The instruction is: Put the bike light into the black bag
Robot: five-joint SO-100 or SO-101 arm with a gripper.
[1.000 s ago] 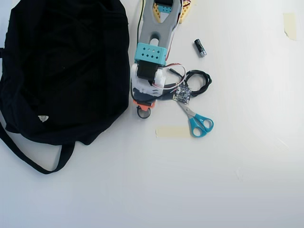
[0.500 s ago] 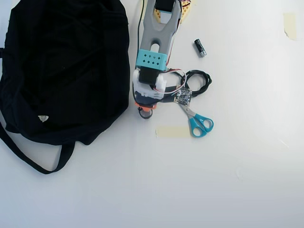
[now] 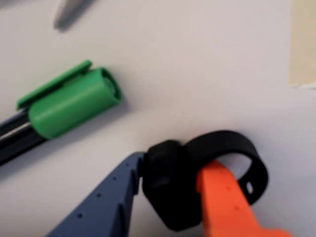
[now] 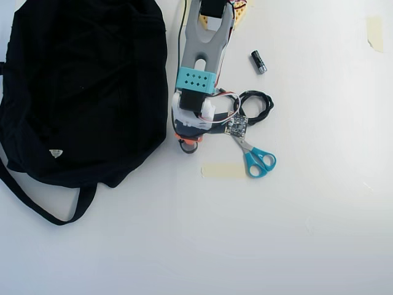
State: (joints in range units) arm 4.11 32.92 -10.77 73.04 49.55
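In the wrist view my gripper (image 3: 174, 168) is shut on the bike light (image 3: 170, 195): a blue finger (image 3: 106, 202) presses its blocky black head from the left and an orange finger (image 3: 224, 202) from the right. Its round loop strap (image 3: 232, 140) sticks out to the upper right, over the white table. In the overhead view the gripper (image 4: 186, 142) sits just right of the black bag (image 4: 86, 86), and only a dark bit of the bike light (image 4: 186, 148) peeks out below the orange tip. The bag lies flat at the left with a small white label (image 4: 56, 153).
A green-capped marker (image 3: 74, 103) lies left of the light. Blue-handled scissors (image 4: 258, 160), a coiled black cable (image 4: 258, 107), a small circuit board (image 4: 236, 123) and a short black cylinder (image 4: 258, 62) lie right of the arm. Beige tape (image 4: 223, 171) is below; the bag's strap (image 4: 37, 206) loops at lower left.
The gripper has lowered slightly. The light's loop, plainly visible below the fingertips one second ago, still shows there now.
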